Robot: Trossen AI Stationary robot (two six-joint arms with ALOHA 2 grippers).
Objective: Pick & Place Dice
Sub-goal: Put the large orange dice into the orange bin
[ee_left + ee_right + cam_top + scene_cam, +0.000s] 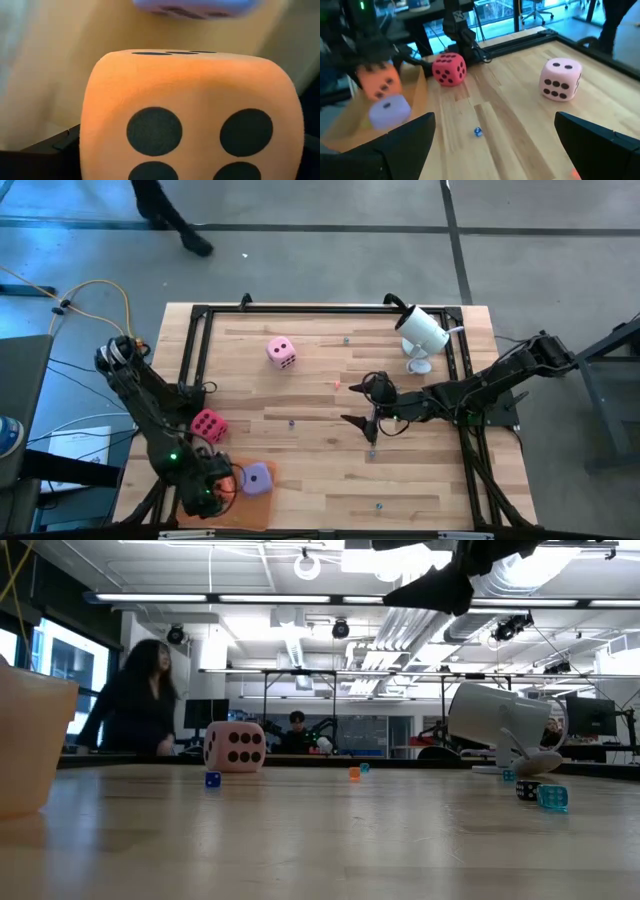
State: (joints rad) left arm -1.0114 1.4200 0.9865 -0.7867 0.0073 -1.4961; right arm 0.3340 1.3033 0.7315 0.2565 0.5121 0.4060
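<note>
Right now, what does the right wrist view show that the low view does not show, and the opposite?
Only the right wrist view shows the magenta die, the orange die between the left gripper's open fingers, and the purple die on the orange tray.

Only the low view shows the white camera standing on the table and a person behind it.

Both show the light pink die and a tiny blue die on the wooden table.
</note>
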